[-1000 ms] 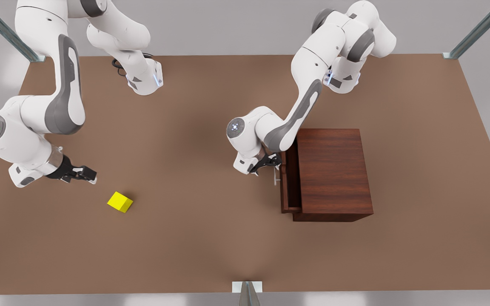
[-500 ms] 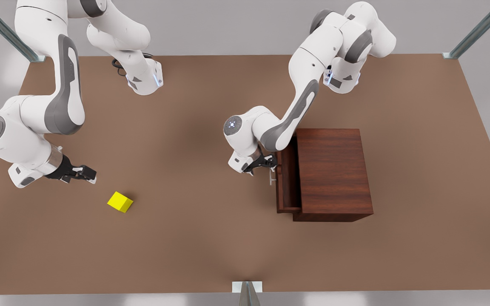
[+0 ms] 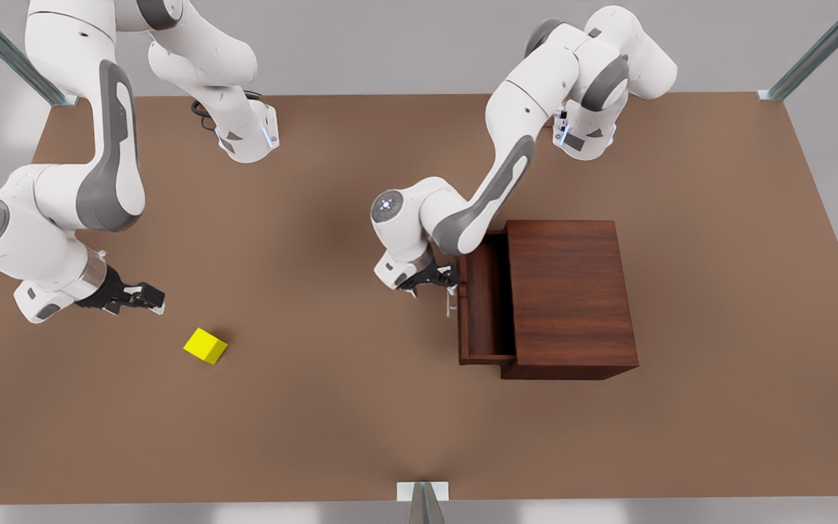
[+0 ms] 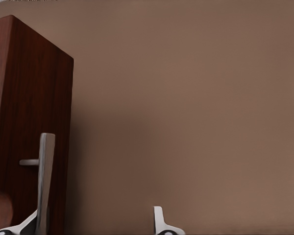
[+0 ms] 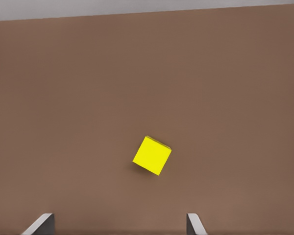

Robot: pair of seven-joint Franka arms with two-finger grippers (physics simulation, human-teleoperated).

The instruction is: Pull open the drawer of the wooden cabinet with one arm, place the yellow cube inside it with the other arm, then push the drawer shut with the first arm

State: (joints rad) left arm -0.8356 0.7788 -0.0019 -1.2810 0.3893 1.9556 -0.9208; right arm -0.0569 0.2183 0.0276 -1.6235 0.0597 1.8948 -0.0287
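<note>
The wooden cabinet (image 3: 572, 291) stands on the front view's right half of the table. Its drawer (image 3: 488, 306) is partly out toward the front view's left, showing an empty inside. My left gripper (image 3: 442, 278) is at the drawer's thin silver handle (image 3: 451, 300). In the left wrist view the handle (image 4: 45, 181) lies against one finger, the other fingertip (image 4: 159, 223) stands well apart, and the gripper (image 4: 98, 227) is open. The yellow cube (image 3: 205, 346) lies on the table at the front view's left. My right gripper (image 3: 150, 298) hovers open a short way from it; the cube (image 5: 152, 155) sits ahead of the gripper (image 5: 120, 225).
The brown table (image 3: 332, 407) stretches between the cube and the cabinet. Both arm bases (image 3: 248, 138) sit at the far edge. Metal frame posts (image 3: 423, 502) stand at the near edge and corners.
The drawer has slid farther out toward the front view's left, with my left gripper moving along at its handle. My right gripper and the cube have stayed put.
</note>
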